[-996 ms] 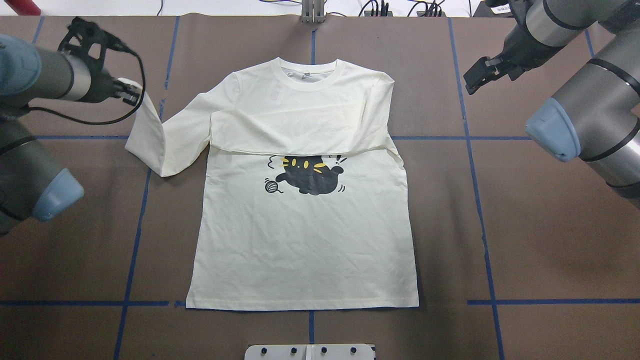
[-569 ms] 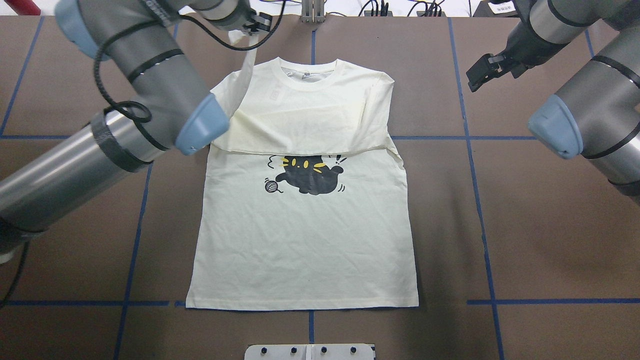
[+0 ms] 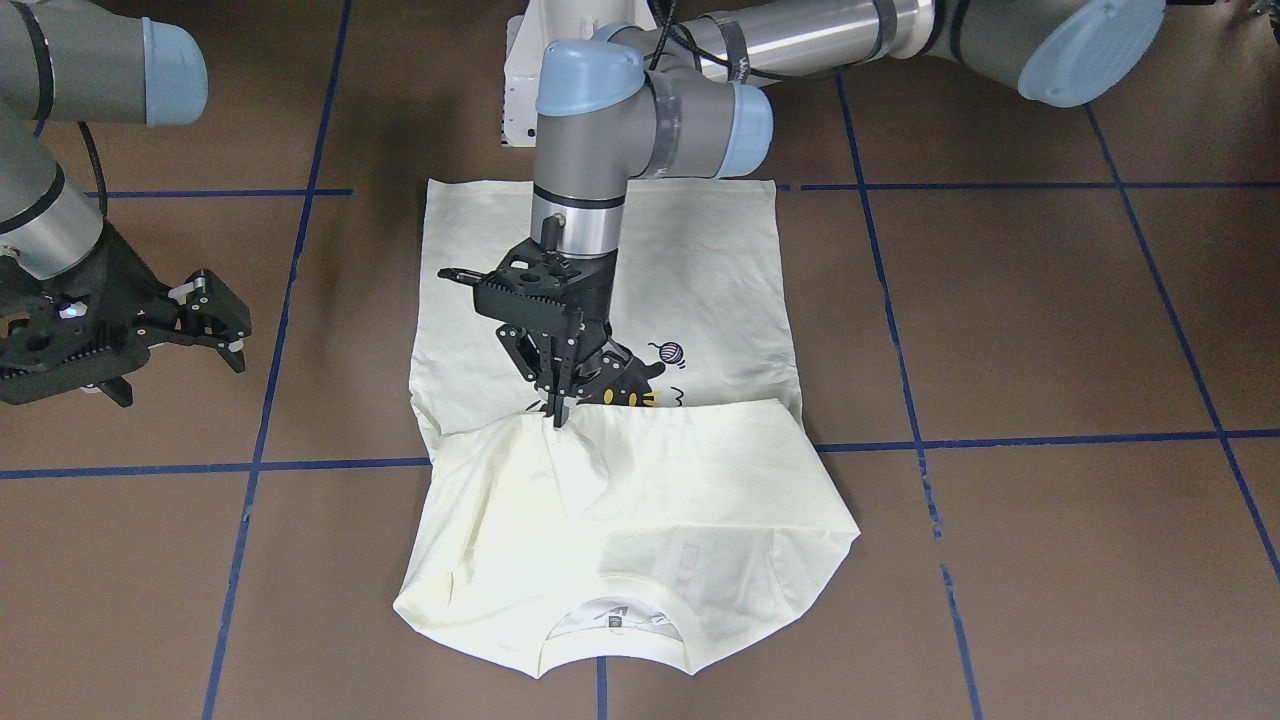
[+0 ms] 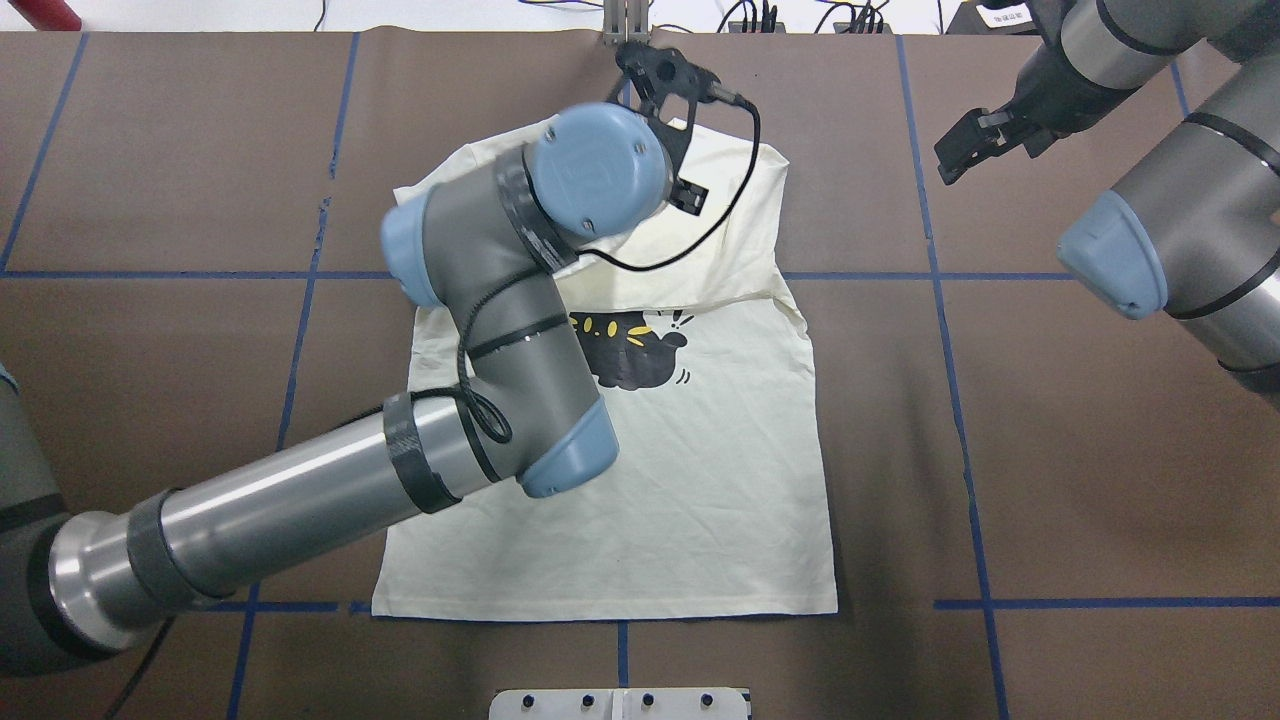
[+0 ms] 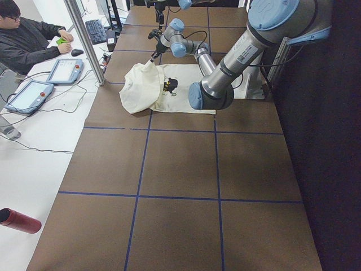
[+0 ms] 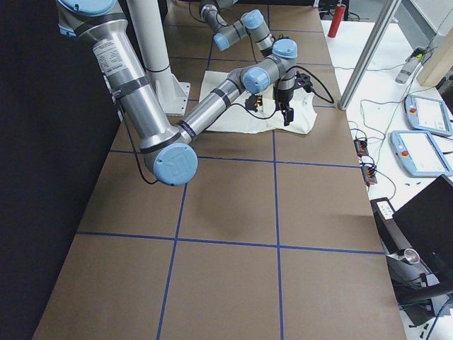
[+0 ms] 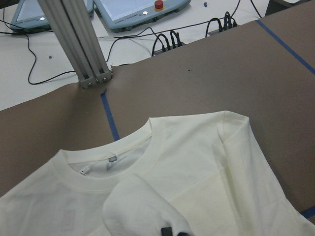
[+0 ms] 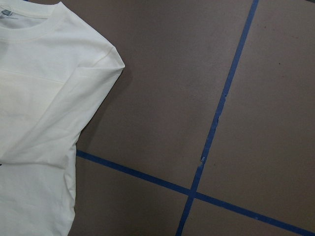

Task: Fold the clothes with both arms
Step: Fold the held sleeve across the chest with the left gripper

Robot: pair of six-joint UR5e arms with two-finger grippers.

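Left gripper (image 3: 557, 408): pinched narrow on the sleeve (image 3: 572, 452) cuff, high over the chest, by the cat print.
T-shirt (image 4: 650, 500): flat on the bench (image 4: 1080, 450), collar farthest from the robot, long axis running near to far.
Right gripper (image 4: 962, 150): fingers apart, empty, beside the far shoulder, off the cloth.
Nearer arm: left.
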